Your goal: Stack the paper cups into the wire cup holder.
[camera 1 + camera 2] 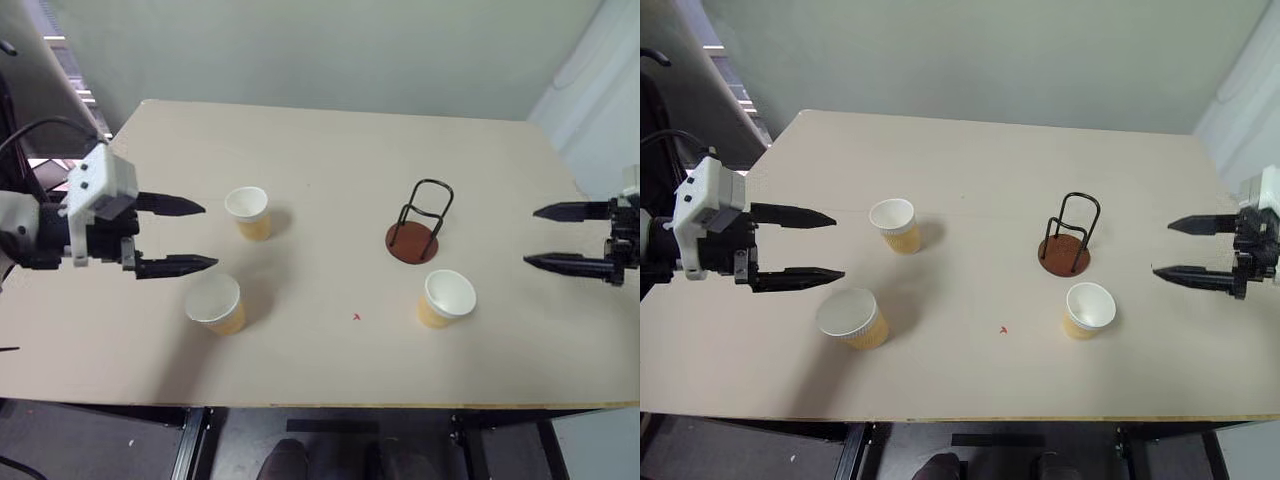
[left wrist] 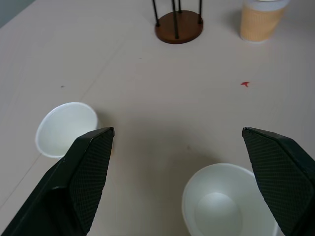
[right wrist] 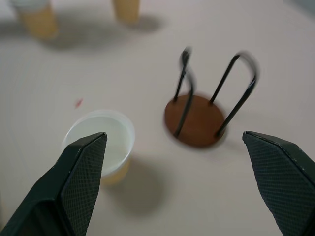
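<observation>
Left black two-finger gripper and right black two-finger gripper hover at the table sides, pointing inward, fingers apart, empty. Three yellow-tan paper cups stand upright, mouths up. Black wire cup holder on a reddish-brown disc stands upright right of centre, loops vertical.

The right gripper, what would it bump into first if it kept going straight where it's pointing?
Probably the paper cup nearest it, or the wire cup holder beside that. The right gripper, open, points across the table at both, and depth is hard to judge.
</observation>
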